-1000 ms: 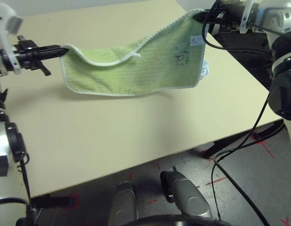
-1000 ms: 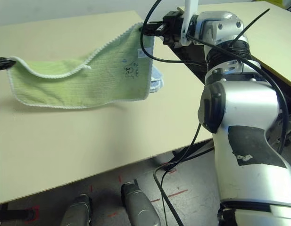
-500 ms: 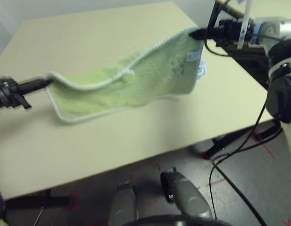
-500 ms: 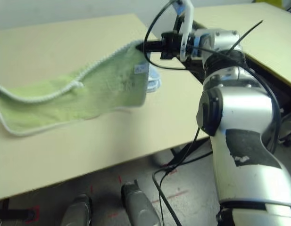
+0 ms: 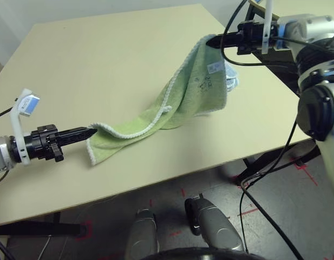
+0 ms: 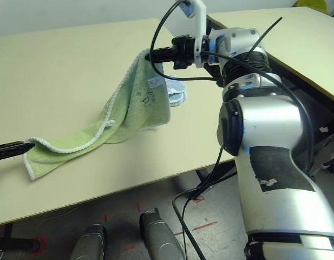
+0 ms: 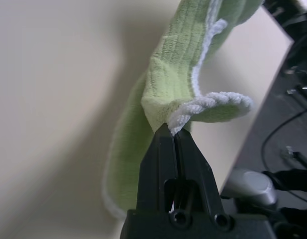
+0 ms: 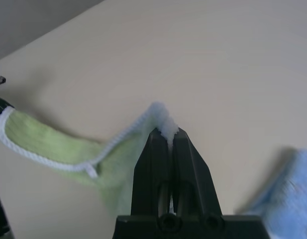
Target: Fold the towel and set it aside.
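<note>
The light green towel with white edging hangs stretched between my two grippers above the beige table, sagging in the middle. My left gripper is shut on one corner near the table's front left; the left wrist view shows that corner of the towel pinched at the tips of my left gripper. My right gripper is shut on the opposite corner, high at the back right. The right wrist view has that corner of the towel clamped at the tips of my right gripper. A white tag and dark logo face up.
A smaller light blue folded cloth lies on the table at the right edge, partly hidden behind the towel. Black cables hang off the right side. The table's front edge runs close below the towel's low end.
My left gripper has swung down and toward the front edge with its corner, so the towel now hangs as a narrow diagonal band. The right gripper kept its corner high. The camera stayed still.
</note>
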You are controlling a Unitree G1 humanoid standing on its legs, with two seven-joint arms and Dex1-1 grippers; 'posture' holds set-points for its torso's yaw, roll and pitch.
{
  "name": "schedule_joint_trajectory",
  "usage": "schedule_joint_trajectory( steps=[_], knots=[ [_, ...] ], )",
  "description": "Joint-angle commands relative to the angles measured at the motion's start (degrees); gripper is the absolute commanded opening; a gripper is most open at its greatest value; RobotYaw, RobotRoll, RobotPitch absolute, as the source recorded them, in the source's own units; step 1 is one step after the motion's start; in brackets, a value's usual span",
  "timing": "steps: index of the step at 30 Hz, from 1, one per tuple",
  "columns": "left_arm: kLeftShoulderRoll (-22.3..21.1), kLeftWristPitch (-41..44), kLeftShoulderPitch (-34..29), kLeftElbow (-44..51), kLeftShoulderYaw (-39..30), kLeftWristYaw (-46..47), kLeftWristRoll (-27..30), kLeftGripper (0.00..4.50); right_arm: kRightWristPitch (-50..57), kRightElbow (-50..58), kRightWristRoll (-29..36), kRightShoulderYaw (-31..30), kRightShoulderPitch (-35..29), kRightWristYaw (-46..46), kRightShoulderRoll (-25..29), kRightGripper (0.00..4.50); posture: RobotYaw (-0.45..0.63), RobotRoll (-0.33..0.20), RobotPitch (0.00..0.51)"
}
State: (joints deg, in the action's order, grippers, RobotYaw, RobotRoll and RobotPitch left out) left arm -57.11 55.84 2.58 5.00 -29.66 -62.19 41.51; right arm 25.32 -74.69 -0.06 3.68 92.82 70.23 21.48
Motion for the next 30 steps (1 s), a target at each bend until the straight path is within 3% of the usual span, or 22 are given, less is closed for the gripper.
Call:
schedule_joint_trajectory(
  steps=[1,6,10,14,17,21,24,27,30],
  knots=[
    [0.39,-2.59,-1.52,-0.69,1.68,2.33,-2.77,0.02,-0.67,0.14,2.01,2.1,-1.09,-4.37,-2.5,0.0,-0.09,0.0,0.147],
    [-0.82,-6.78,-4.7,-2.11,4.0,3.5,-7.31,0.02,-0.77,0.31,3.19,3.31,-1.97,-7.65,-4.96,0.0,-0.08,0.0,0.149],
    [-2.88,-14.84,-9.79,-4.72,8.33,3.18,-15.03,0.02,-0.64,0.38,3.17,3.3,-2.74,-8.5,-6.02,0.0,-0.08,0.0,0.151],
    [-4.13,-22.69,-11.74,-6.9,11.12,3.07,-20.78,0.94,-0.47,0.45,3.29,3.35,-3.08,-8.61,-6.3,0.0,-0.08,0.0,0.153],
    [-6.16,-26.86,-11.59,-8.05,12.44,2.46,-24.01,1.99,-0.37,0.48,3.39,3.51,-3.02,-8.76,-6.13,0.0,-0.08,0.0,0.155],
    [-11.13,-29.99,-9.93,-7.52,13.42,0.78,-27.43,3.35,-0.43,0.51,3.65,3.8,-2.71,-9.13,-5.84,0.0,-0.08,0.0,0.155],
    [-18.19,-31.67,-9.12,-5.29,14.0,-2.28,-30.74,4.39,-0.48,0.52,3.76,3.93,-2.6,-9.31,-5.74,0.0,-0.08,0.0,0.152],
    [-24.74,-28.6,-6.74,0.15,13.65,-6.35,-30.13,4.49,-0.65,0.46,3.8,4.23,-2.69,-9.71,-5.66,0.0,-0.07,0.0,0.151],
    [-28.5,-21.5,-3.54,7.3,13.16,-9.88,-25.72,4.49,-0.88,0.37,3.87,4.43,-2.88,-10.31,-5.69,0.0,-0.07,0.0,0.151]
  ],
)
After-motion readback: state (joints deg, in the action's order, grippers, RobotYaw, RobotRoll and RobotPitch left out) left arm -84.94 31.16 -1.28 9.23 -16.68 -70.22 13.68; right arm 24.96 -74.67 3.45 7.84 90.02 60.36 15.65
